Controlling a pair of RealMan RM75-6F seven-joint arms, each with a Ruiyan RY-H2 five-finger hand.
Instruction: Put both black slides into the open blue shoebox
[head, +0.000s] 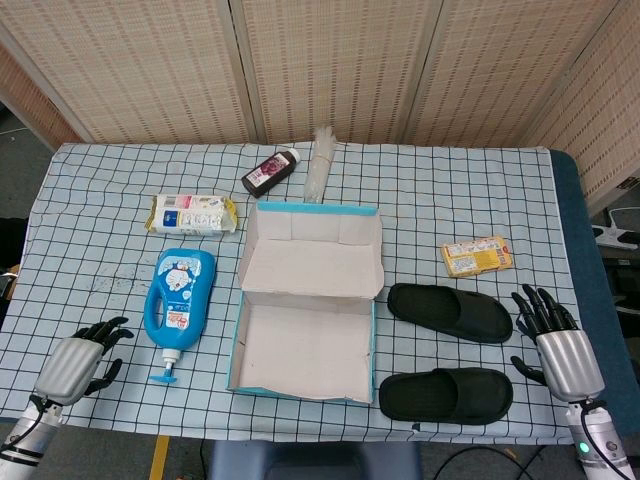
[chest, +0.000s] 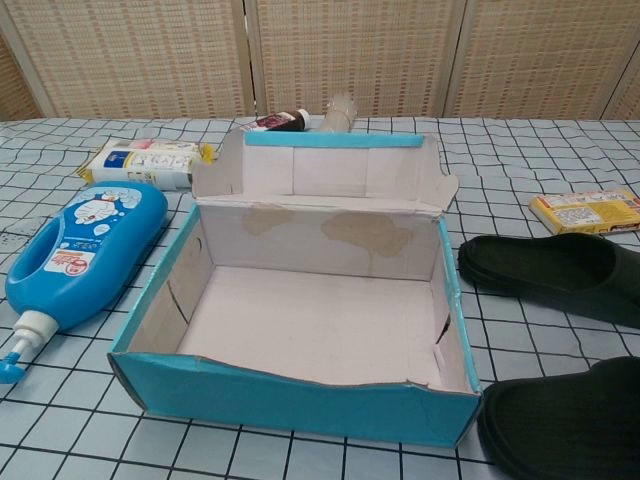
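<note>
— How far along are we?

— Nowhere yet. The blue shoebox (head: 305, 345) sits open in the middle of the table (head: 90, 200) with nothing inside it; the chest view shows only its bare floor. Both black slides lie on the cloth to the right of the box: the farther slide (head: 450, 312) near the box's right wall, the nearer slide (head: 445, 394) beside the front corner.

— And our hands?

— Our right hand (head: 550, 335) rests just right of the slides, fingers spread, holding nothing. Our left hand (head: 85, 358) sits at the front left corner, fingers loosely apart and empty, near the blue bottle (head: 180, 298).

— So both slides remain.

— Yes, each one is left to lift and place.
</note>
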